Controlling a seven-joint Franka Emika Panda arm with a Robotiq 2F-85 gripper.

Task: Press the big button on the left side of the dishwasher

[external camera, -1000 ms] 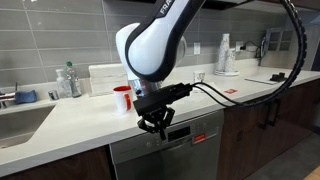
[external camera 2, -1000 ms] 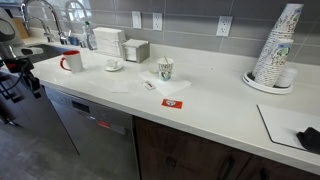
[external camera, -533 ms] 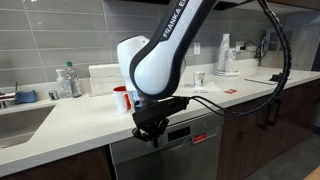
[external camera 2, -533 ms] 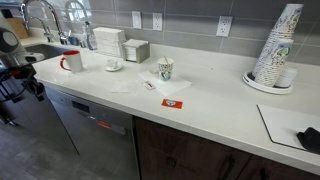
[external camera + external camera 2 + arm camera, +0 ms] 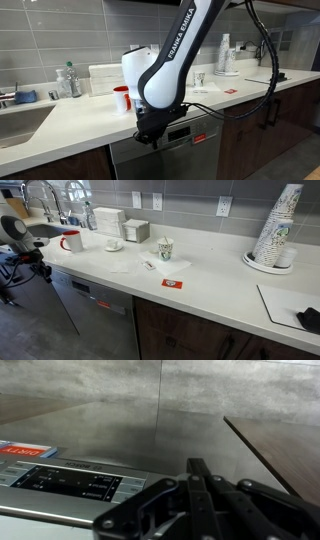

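The dishwasher [image 5: 185,152] is a brushed-steel front under the white counter, also seen in an exterior view [image 5: 95,308]. In the wrist view its steel door [image 5: 110,415] fills part of the picture, with the control strip's dark display [image 5: 70,483] at lower left and a small red-orange mark [image 5: 25,450] beside it. My gripper [image 5: 148,138] hangs just in front of the strip's left part, also in an exterior view [image 5: 42,268]. Its fingers [image 5: 200,472] are shut together and hold nothing. No big button can be told apart.
A white mug with a red handle [image 5: 121,98] stands on the counter above the gripper, near the counter edge. A sink [image 5: 20,120] lies to the side. A paper cup [image 5: 165,248] and a stack of cups [image 5: 275,230] stand further along. Dark wooden cabinets [image 5: 200,335] flank the dishwasher.
The arm has swung lower and sideways along the counter edge, bringing the shut gripper closer to the dishwasher's control strip.
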